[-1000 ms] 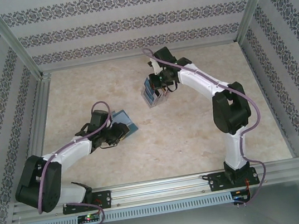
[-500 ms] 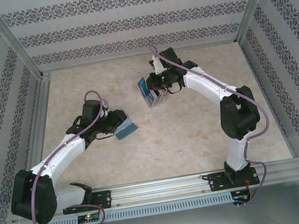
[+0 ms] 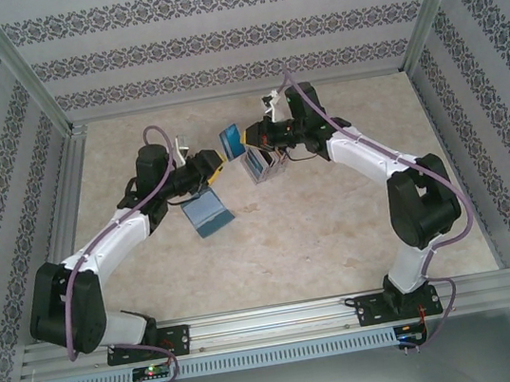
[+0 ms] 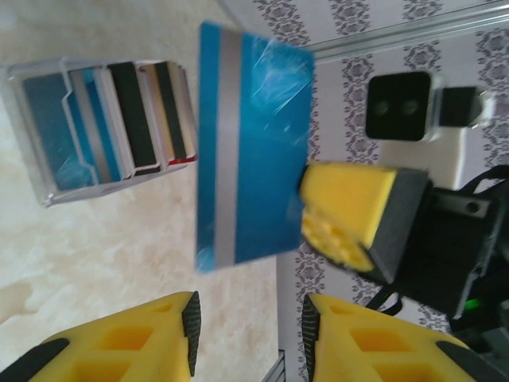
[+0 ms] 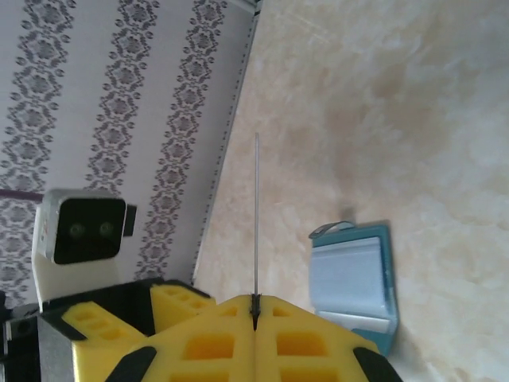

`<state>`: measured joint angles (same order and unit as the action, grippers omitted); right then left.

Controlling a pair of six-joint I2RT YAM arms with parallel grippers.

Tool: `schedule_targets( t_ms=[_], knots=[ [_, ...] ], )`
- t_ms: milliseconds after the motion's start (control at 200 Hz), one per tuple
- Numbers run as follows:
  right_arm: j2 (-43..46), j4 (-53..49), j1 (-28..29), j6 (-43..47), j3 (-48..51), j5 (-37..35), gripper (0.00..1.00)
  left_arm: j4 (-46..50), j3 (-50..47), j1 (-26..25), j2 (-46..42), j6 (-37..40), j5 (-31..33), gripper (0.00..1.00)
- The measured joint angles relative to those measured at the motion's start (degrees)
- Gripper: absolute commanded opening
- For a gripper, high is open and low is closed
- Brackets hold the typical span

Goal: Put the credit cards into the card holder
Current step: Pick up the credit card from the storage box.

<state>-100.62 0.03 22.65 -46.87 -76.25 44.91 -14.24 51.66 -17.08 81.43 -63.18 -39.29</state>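
Observation:
My right gripper (image 3: 249, 138) is shut on a blue credit card (image 3: 230, 140) with a grey stripe and holds it up in the air. That card (image 5: 256, 207) is edge-on in the right wrist view, and its flat face (image 4: 250, 147) fills the middle of the left wrist view. My left gripper (image 3: 218, 162) faces the card from the left, open, with nothing between its fingers (image 4: 191, 322). The teal card holder (image 3: 208, 212) lies open on the table below it, its pale inside (image 5: 354, 278) up. Several more credit cards (image 4: 119, 119) stand in a clear rack (image 3: 266, 163).
The rack sits just under my right gripper, to the right of the card holder. Patterned walls and metal posts (image 3: 23, 82) close in the table on three sides. Bare marbled table (image 3: 337, 227) lies in front of the card holder and rack.
My left gripper left the card holder, rose and swung towards the back right, its jaws wider. My right gripper drew the blue card from the rack and carried it left.

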Motion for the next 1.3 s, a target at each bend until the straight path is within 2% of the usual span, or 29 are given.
schedule_targets(
  t_ms=[250, 610, 724, 884, 1069, 1299],
  knots=[
    [1.77, 5.7, 0.11, -5.42, 2.25, 2.91, 0.03, -1.22, 2.82, 2.21, 2.54, -0.31, -2.36, 0.41],
    [2.93, 7.93, 1.75, -7.61, 2.27, 4.85, 0.04, -2.6, 2.97, 3.32, 3.28, -1.4, -4.0, 0.4],
    [1.84, 8.41, 2.75, -8.31, 2.27, 5.66, 0.04, -2.58, 3.48, 3.32, 3.45, -1.38, -4.33, 0.3],
    [0.74, 7.91, 3.1, -8.55, 2.27, 5.75, 0.06, -3.08, 4.33, 3.43, 3.45, -1.62, -4.72, 0.0],
    [0.59, 8.02, 3.06, -8.96, 2.29, 6.01, 0.31, -3.37, 4.74, 3.45, 3.45, -1.36, -5.29, 0.0],
    [0.61, 10.47, 2.29, -11.34, 3.5, 6.93, 0.34, -3.37, 4.74, 3.61, 4.0, -1.38, -6.38, 0.0]
  ],
)
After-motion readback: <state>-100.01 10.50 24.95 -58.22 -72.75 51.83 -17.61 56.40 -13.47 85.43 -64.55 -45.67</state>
